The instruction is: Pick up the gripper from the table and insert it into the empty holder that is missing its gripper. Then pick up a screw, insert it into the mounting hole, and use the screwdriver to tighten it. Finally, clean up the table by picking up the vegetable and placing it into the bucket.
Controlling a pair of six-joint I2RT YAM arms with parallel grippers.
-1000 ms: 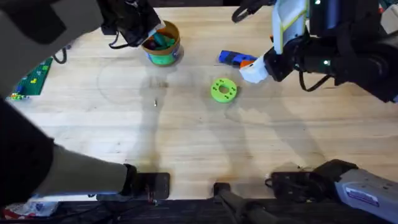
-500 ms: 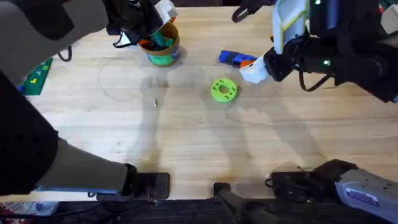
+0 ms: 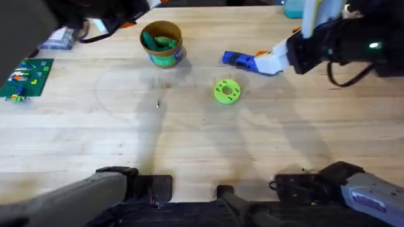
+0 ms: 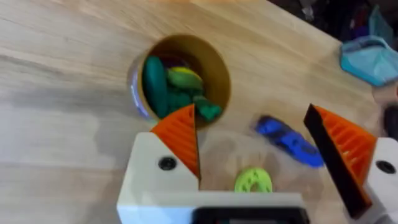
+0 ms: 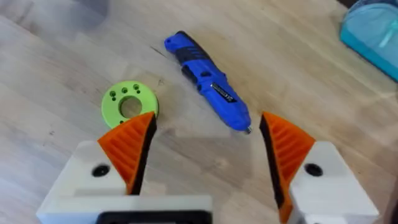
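Note:
The bucket (image 3: 162,43) stands at the back left of the table, and the dark teal vegetable (image 3: 158,41) lies inside it. In the left wrist view the vegetable (image 4: 155,84) rests in the bucket (image 4: 214,62) beside a yellow-green piece. My left gripper (image 4: 250,124) hangs open and empty above and just off the bucket. The blue screwdriver (image 3: 237,59) lies on the table right of the bucket. Just right of it, my right gripper (image 3: 270,62) is open. In the right wrist view the screwdriver (image 5: 205,78) lies just ahead of the open right gripper (image 5: 207,123), untouched.
A lime-green disc with holes (image 3: 227,91) lies mid-table, in front of the screwdriver. A small screw (image 3: 158,104) lies left of centre. A green circuit board (image 3: 25,77) sits at the left edge. A light blue container (image 3: 293,7) stands at the back right.
My left arm has lifted off the bucket and pulled back to the upper left, uncovering it. My right gripper has shifted right and farther back, away from the disc.

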